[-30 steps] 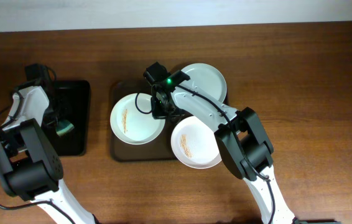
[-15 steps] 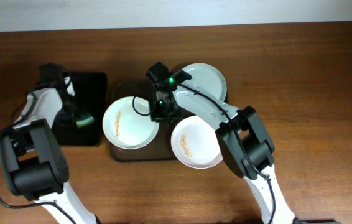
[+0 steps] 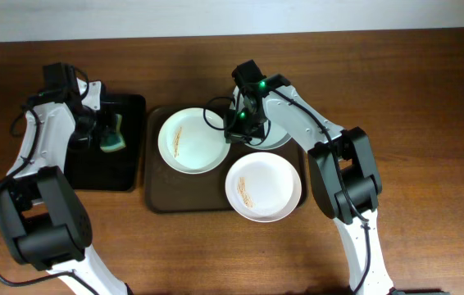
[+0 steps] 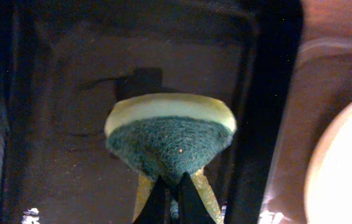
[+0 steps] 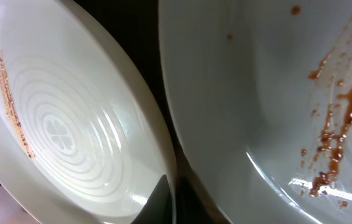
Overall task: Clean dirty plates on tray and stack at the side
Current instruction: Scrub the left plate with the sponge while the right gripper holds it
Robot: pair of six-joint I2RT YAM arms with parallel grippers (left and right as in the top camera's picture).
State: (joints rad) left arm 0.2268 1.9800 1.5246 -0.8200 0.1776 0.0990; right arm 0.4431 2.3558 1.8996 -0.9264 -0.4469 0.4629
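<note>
- Left pincer (image 3: 111, 138) is clenched on a sponge (image 4: 170, 134), green scrub side toward the fingers, pale yellow layer beyond. It hangs over the black tray (image 3: 93, 168). Can't tell whether the sponge touches the tray floor.
- In the left wrist view only the fingertips show at the bottom edge, the rest cut off. A white plate edge pokes in at right.
- Right pincer (image 3: 240, 129) is pinched on the right rim of the left plate (image 3: 189, 143). Overhead, the wrist covers the contact, and the wrist cam gives just a dark sliver of finger at the bottom edge.
- Brown tray (image 3: 160, 192) sits mid-bench (image 3: 429, 98), just right of the black tray, w/ all three plates on it.
- Left plate lies in the tray's left half — thin yellowish-brown streak left of its centre, ring pattern visible close up.
- Back plate (image 3: 275, 141) is mostly hidden under the right arm, only its lower arc showing overhead. Up close it fills the right of the wrist view w/ brown drips, rim cut off by the frame.
- Front plate (image 3: 263, 187) is at the tray's near right corner, overhanging the near rim, w/ a small smear on its left side.
- Left and back plates look v. close at the pincer — touching or not, can't make out.
</note>
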